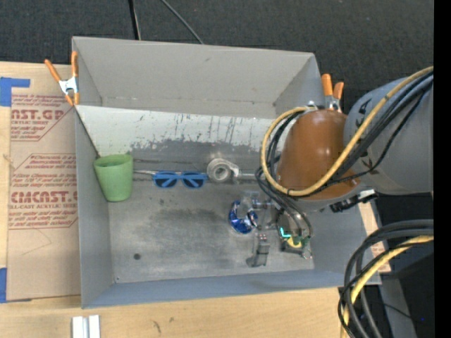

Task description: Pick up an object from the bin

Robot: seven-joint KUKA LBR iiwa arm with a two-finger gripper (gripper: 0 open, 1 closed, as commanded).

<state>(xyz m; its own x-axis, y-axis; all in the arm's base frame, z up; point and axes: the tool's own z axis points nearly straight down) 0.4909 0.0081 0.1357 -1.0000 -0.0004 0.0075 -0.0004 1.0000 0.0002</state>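
One small glossy blue rounded object lay right of centre on the floor of the grey metal bin, just beside the gripper toward its upper left, with blue plastic sunglasses farther left; whether the gripper was released or clenched could not be told.

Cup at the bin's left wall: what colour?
The cup is light green, seen in the camera view.

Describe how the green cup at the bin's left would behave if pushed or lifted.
The green cup looks like thin plastic, so probably light and squashable. Its round, tapered side suggests it would roll in an arc if tipped. Pushed left, it would likely jam against the bin wall.
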